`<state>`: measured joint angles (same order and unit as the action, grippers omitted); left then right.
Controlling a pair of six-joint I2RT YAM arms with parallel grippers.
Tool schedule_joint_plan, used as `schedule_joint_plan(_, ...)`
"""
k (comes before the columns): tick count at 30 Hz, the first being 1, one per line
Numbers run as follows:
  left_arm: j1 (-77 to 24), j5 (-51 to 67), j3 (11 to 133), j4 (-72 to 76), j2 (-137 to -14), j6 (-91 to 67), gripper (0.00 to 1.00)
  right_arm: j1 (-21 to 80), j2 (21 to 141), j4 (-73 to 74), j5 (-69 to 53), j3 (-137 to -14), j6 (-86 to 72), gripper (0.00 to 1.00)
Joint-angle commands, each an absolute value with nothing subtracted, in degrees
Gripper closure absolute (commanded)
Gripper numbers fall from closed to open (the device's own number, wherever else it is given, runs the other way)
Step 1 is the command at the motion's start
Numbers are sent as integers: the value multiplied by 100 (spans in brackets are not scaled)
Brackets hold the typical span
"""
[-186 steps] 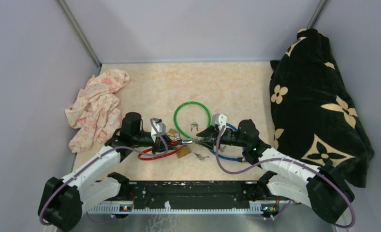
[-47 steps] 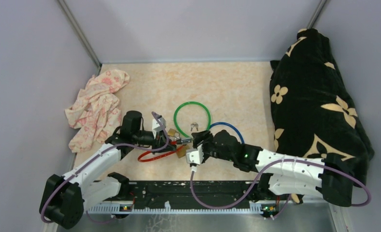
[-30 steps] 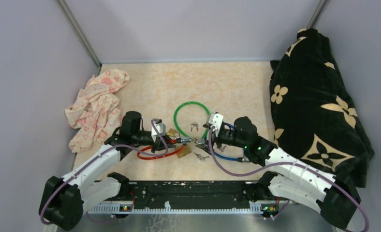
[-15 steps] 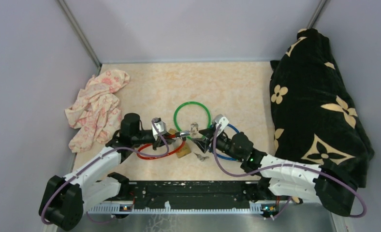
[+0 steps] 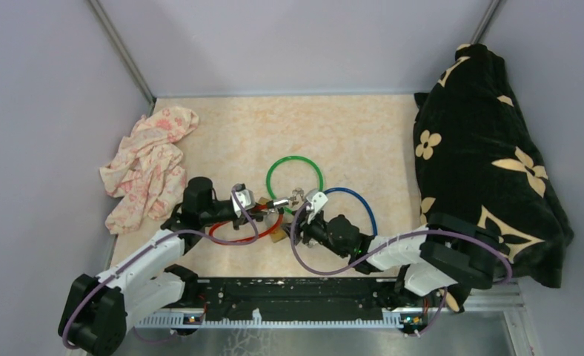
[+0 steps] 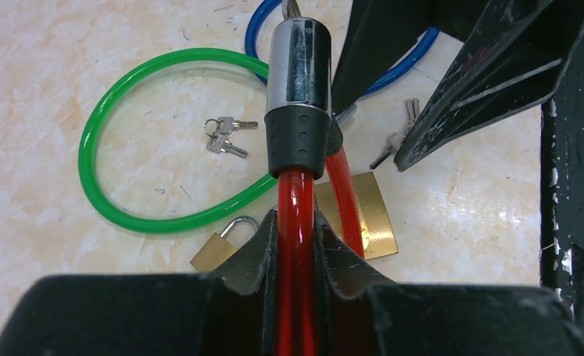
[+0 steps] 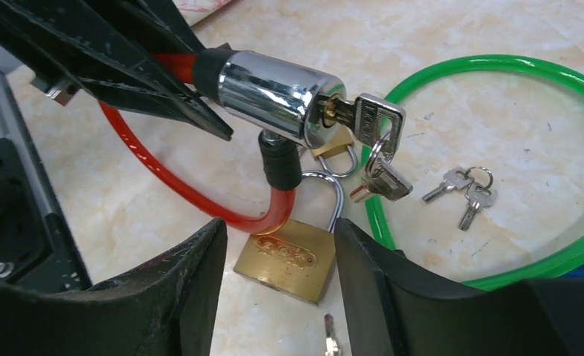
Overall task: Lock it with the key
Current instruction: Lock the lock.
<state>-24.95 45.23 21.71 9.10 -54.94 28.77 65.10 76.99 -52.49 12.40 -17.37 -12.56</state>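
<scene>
One marbled bench (image 5: 348,126) carried everything. On its right side lay one black blanket (image 5: 482,163) with cream flowers, and at the left one pink flowered cloth (image 5: 148,159), crumpled.

Two arms met near the front middle. The left hand (image 6: 296,226) was pressed tight on the red cable (image 6: 298,193), just behind the black collar of its chrome lock barrel (image 7: 274,93), holding the barrel off the bench. The right hand (image 7: 281,222) was spread, with nothing between its fingers, its tips just short of the barrel.

There were three cable loops: red, green (image 5: 295,156) and blue (image 6: 255,33), the last two lying flat.

Two brass padlocks lay beneath the barrel: a large one (image 7: 289,259) and a small one (image 6: 219,248).

Three lots of keys showed. One key (image 7: 374,119) sat in the barrel's end with a ring and a second key dangling from it. One pair (image 7: 463,189) lay inside the green loop. Loose keys (image 6: 396,137) lay beside the large padlock.
</scene>
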Motion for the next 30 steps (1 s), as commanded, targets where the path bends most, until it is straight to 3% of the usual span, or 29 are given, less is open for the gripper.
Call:
schedule_joint_plan(1, -2454, 4532, 1956, 603, -5468, 2959, 100, 6574, 8237, -6585, 1720, -2038, -1307, 42)
schedule_joint_plan(5, -2454, 4543, 1955, 589, -5459, 2962, 100, 6579, 8871, -7012, 1594, -2251, -1363, 40)
schedule_joint_plan(9, -2461, 4640, 2006, 647, -5433, 2988, 100, 6575, 9303, -7421, 1653, -2282, -1307, 50)
schedule_joint_plan(11, -2459, 4747, 2034, 650, -5422, 2983, 100, 6574, 9385, -7493, 1665, -2297, -1275, 59)
schedule_joint_plan(16, -2466, 4677, 2026, 668, -5423, 2999, 100, 6577, 9438, -7626, 1599, -2372, -1100, 97)
schedule_joint_plan(19, -2463, 4637, 2020, 785, -5385, 3022, 100, 6574, 9330, -7785, 1659, -2371, -903, 100)
schedule_joint_plan(24, -2478, 5012, 2076, 533, -5310, 3137, 45, 6575, 9152, -7677, 1688, -2387, -503, 100)
schedule_joint_plan(26, -2479, 4961, 2129, 484, -5280, 3095, 35, 6575, 9152, -7662, 1732, -2355, -370, 100)
schedule_joint_plan(30, -2474, 4975, 2484, 391, -5139, 2752, 25, 6574, 9164, -7717, 1634, -2309, -65, 100)
